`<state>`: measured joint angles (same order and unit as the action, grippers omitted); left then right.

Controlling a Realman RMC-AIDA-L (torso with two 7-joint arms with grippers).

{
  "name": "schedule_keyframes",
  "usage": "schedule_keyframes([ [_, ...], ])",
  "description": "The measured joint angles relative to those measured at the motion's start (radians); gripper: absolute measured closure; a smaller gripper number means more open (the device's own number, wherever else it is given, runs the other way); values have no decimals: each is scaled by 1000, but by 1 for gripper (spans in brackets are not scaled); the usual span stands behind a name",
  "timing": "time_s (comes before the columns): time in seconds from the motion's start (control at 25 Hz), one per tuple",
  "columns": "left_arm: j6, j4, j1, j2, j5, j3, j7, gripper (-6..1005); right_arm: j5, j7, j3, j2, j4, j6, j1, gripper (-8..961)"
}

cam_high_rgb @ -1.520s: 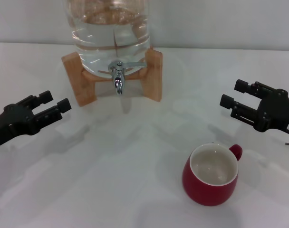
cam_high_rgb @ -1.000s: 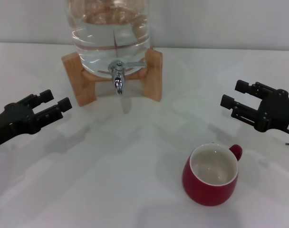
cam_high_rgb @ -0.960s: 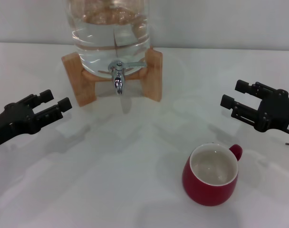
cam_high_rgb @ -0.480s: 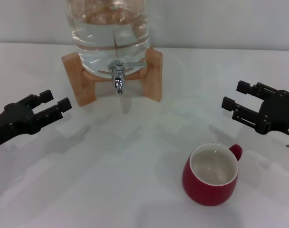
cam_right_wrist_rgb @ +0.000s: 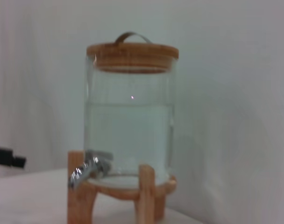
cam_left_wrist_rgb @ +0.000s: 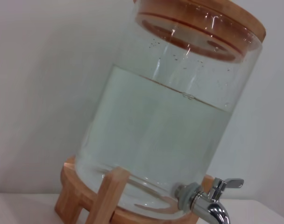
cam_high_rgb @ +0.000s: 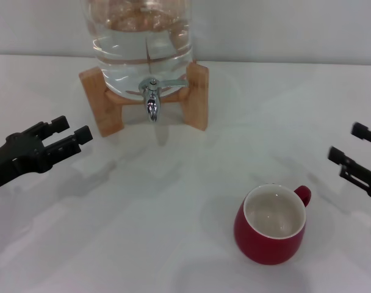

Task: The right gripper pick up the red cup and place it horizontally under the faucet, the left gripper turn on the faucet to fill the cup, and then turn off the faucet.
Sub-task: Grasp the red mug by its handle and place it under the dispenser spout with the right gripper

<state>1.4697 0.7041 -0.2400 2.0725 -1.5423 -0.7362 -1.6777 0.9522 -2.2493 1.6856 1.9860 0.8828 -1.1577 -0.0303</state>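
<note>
Right hand (cam_high_rgb: 355, 148) withdrawn toward the surface's right edge, now partly out of view; left hand (cam_high_rgb: 66, 133) unchanged.

Right hand: fingers spread apart, empty, pointing inward, well apart from the red cup (cam_high_rgb: 270, 224). Left hand: near the left edge, fingers parted, empty, angled toward the faucet (cam_high_rgb: 151, 97). Red cup: upright on the white surface (cam_high_rgb: 167, 201), toward the front right, handle facing the far right. Faucet: chrome, spout down, on the glass water jar (cam_high_rgb: 143, 43) in its wooden stand (cam_high_rgb: 196, 94) at the back edge.

cup (cam_high_rgb: 270, 224) right, before faucet (cam_high_rgb: 151, 101)
</note>
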Motion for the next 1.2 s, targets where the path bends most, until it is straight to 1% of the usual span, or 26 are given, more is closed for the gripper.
schedule_keyframes([
  [0.32,9,0,-4,-2,3,0,4,184,1,-55,7,1,-15,-13,78,320],
  [0.44,8,0,-7,-3,4,0,4,184,2,-75,7,4,-38,-39,88,319],
  [0.48,8,0,-7,-3,4,0,3,184,2,-86,7,8,-53,-53,89,319],
  [0.6,6,0,-8,-3,5,0,1,184,2,-117,7,16,-96,-65,83,319],
  [0.68,6,0,-9,-3,9,-1,0,184,2,-134,5,21,-140,-68,64,319],
  [0.92,-3,-10,0,-4,58,0,4,184,2,-137,0,23,-162,-69,40,319],
  [1.2,2,-11,19,-2,61,0,5,184,2,-162,-3,24,-171,-66,12,320],
])
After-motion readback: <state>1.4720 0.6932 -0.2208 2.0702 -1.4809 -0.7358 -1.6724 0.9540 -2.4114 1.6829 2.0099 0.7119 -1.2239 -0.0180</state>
